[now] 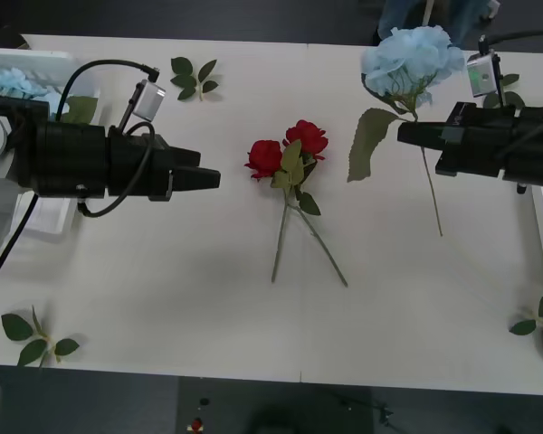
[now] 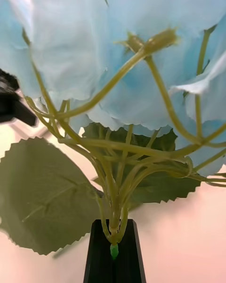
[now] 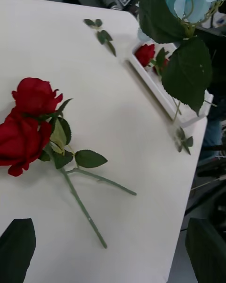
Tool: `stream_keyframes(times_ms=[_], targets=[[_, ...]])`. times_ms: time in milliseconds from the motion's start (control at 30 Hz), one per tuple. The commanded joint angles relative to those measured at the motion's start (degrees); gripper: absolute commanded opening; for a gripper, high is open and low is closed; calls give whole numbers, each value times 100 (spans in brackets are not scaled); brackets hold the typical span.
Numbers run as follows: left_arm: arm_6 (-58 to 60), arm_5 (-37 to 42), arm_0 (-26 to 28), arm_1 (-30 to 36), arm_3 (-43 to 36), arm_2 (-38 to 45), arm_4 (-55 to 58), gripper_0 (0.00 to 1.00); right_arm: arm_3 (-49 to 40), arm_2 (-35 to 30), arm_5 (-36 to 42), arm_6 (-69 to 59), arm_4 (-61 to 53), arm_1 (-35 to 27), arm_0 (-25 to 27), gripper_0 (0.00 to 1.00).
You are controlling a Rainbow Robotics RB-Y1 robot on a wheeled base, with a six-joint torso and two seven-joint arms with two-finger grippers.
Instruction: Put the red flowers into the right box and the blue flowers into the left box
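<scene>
Inside left box (image 1: 72, 61): blue flowers (image 1: 14, 81); right box (image 3: 162, 96): red flowers (image 3: 146, 54).

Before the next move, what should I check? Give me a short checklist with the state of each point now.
1. Right hand shut on blue flower at the stem: ok.
2. Flower lifted off the table: ok.
3. Flower is over left box: not ok, it hangs at the table's right side.
4. Left hand open, near the two roses: ok.
5. Roses sorted: not ok, both lie mid-table.
</scene>
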Motion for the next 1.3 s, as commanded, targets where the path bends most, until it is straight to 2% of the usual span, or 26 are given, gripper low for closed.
stream_keyframes(times_ms=[33, 167, 333, 600, 700, 1000, 1067, 1167, 1300], targets=[[-1733, 32, 125, 42, 502, -236, 644, 93, -628, -14, -116, 238, -406, -27, 127, 0], [-2805, 32, 134, -72, 950, -368, 987, 93, -988, 4, -265, 150, -713, 70, 303, 0], [-2836, -223, 152, -318, 1134, -623, 1216, 93, -1173, 74, -380, 27, -889, 280, 329, 0], [-2836, -1400, 169, -661, 1134, -1520, 2261, 93, -1393, 795, -1083, -140, -1302, 351, 136, 0], [-2836, -1620, 187, -740, 1143, -1730, 2569, 92, -1410, 1050, -1311, -184, -1425, 368, 13, 0], [-2836, -1611, 275, -793, 1143, -2020, 3017, 91, -1410, 1498, -1988, -298, -1460, 553, -312, 0], [-2836, -1620, 275, -801, 1134, -2117, 3105, 88, -1402, 1568, -2111, -333, -1460, 588, -365, 0], [-2836, -1638, 283, -801, 1143, -2205, 3132, 76, -1402, 1612, -2199, -360, -1452, 623, -427, 0], [-2836, -1708, 275, -863, 1134, -2275, 3132, 76, -1402, 1612, -2208, -404, -1452, 641, -453, 0]])
